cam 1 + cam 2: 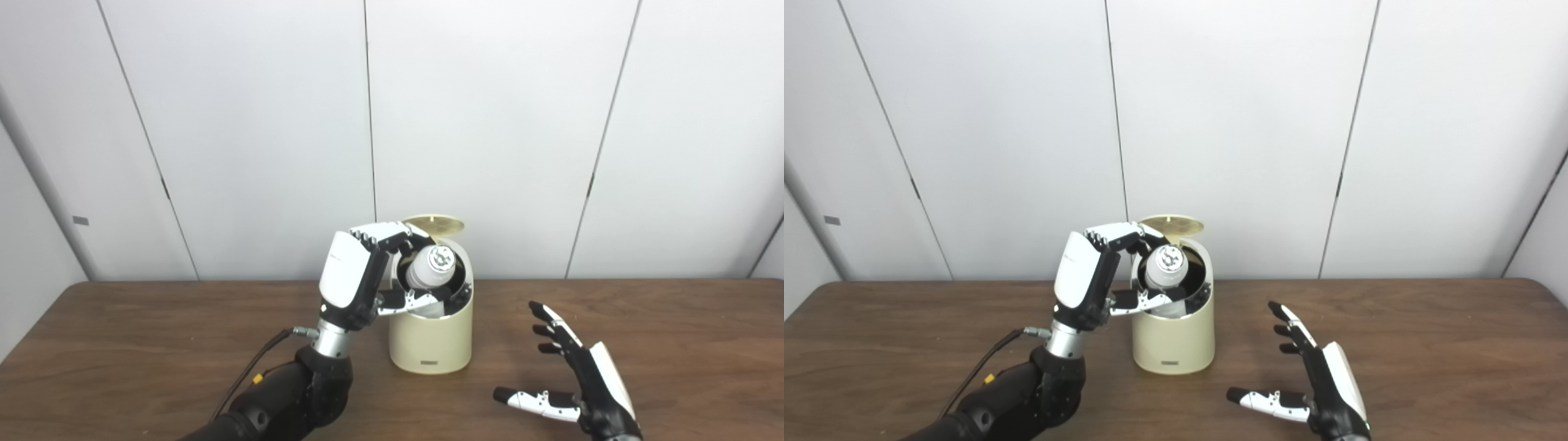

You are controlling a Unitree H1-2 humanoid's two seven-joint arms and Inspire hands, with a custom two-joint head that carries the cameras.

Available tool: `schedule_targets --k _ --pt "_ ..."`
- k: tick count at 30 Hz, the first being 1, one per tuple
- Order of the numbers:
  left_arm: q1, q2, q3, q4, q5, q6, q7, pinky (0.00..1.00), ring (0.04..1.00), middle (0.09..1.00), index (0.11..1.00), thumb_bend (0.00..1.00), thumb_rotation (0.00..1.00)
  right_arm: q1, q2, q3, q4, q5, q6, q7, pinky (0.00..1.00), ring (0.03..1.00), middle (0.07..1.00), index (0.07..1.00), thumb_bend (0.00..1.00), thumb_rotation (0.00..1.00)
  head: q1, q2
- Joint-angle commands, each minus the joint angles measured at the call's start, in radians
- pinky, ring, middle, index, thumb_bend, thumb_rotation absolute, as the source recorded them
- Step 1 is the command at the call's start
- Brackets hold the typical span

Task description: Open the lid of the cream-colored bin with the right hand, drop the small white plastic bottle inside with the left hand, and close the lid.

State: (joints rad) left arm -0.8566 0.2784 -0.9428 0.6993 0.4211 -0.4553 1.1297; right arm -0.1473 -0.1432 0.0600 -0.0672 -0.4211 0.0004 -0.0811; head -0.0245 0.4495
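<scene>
The cream-colored bin (pixel 432 340) stands on the wooden table (pixel 122 343) at the middle. Its round lid (pixel 433 224) is swung up and open at the back. My left hand (pixel 361 275) is shut on the small white plastic bottle (pixel 430 268) and holds it at the bin's mouth, with the bottle's lower end in the opening and its cap facing me. It also shows in the right eye view (pixel 1165 267). My right hand (pixel 572 373) is open and empty, to the right of the bin and nearer to me, low over the table.
A white panelled wall (pixel 490 122) stands close behind the table's far edge. A black cable (pixel 251 367) runs along my left forearm. Bare wood lies to the left and right of the bin.
</scene>
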Motion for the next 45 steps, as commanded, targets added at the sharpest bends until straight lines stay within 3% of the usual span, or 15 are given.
schedule_targets --k 1,5,10,12,13,15,18,44,45 --pt "-0.061 0.004 0.016 -0.006 -0.029 -0.015 -0.013 0.35 0.394 0.469 0.513 0.50 0.00 -0.021 0.000 -0.008 -0.046 -0.001 -0.011 -0.011 0.75 0.844 0.907 0.896 0.83 0.30 -0.001 0.004" --pt "-0.041 0.000 0.064 -0.014 -0.075 -0.015 -0.145 0.36 0.407 0.465 0.527 0.50 0.00 -0.019 -0.002 -0.009 -0.055 0.001 -0.006 -0.007 0.76 0.844 0.908 0.897 0.82 0.29 0.001 0.006" --pt "-0.019 -0.001 0.132 -0.012 -0.039 -0.015 -0.277 0.42 0.424 0.486 0.536 0.50 0.00 -0.019 -0.003 -0.009 -0.057 0.001 -0.006 -0.005 0.77 0.846 0.907 0.899 0.82 0.30 0.004 0.009" --pt "-0.008 -0.005 0.163 -0.015 -0.018 -0.015 -0.308 0.46 0.531 0.488 0.514 0.52 0.00 -0.020 -0.003 -0.010 -0.054 0.003 -0.009 -0.006 0.76 0.844 0.906 0.896 0.82 0.30 0.005 0.010" --pt "-0.004 -0.007 0.177 -0.016 -0.009 -0.015 -0.318 0.47 0.557 0.559 0.506 0.52 0.03 -0.020 -0.004 -0.011 -0.053 0.005 -0.010 -0.006 0.76 0.844 0.904 0.895 0.82 0.30 0.006 0.011" --pt "0.004 -0.012 0.201 -0.017 0.009 -0.015 -0.332 0.48 0.577 0.623 0.500 0.52 0.05 -0.019 -0.005 -0.011 -0.054 0.005 -0.011 -0.005 0.76 0.844 0.904 0.896 0.82 0.30 0.008 0.012" --pt "0.012 -0.016 0.227 -0.018 0.035 -0.015 -0.340 0.48 0.581 0.641 0.499 0.52 0.06 -0.020 -0.007 -0.012 -0.054 0.006 -0.016 -0.006 0.76 0.843 0.905 0.895 0.82 0.29 0.011 0.014" --pt "0.049 -0.018 0.305 -0.077 0.089 -0.015 -0.375 0.48 0.576 0.632 0.498 0.52 0.06 -0.025 -0.016 -0.008 -0.051 0.003 -0.023 -0.003 0.74 0.833 0.896 0.888 0.82 0.27 0.026 0.026" --pt "0.051 -0.019 0.308 -0.080 0.088 -0.015 -0.378 0.49 0.582 0.636 0.575 0.69 0.05 -0.025 -0.015 -0.009 -0.053 0.006 -0.022 -0.002 0.74 0.833 0.896 0.888 0.82 0.27 0.027 0.028"
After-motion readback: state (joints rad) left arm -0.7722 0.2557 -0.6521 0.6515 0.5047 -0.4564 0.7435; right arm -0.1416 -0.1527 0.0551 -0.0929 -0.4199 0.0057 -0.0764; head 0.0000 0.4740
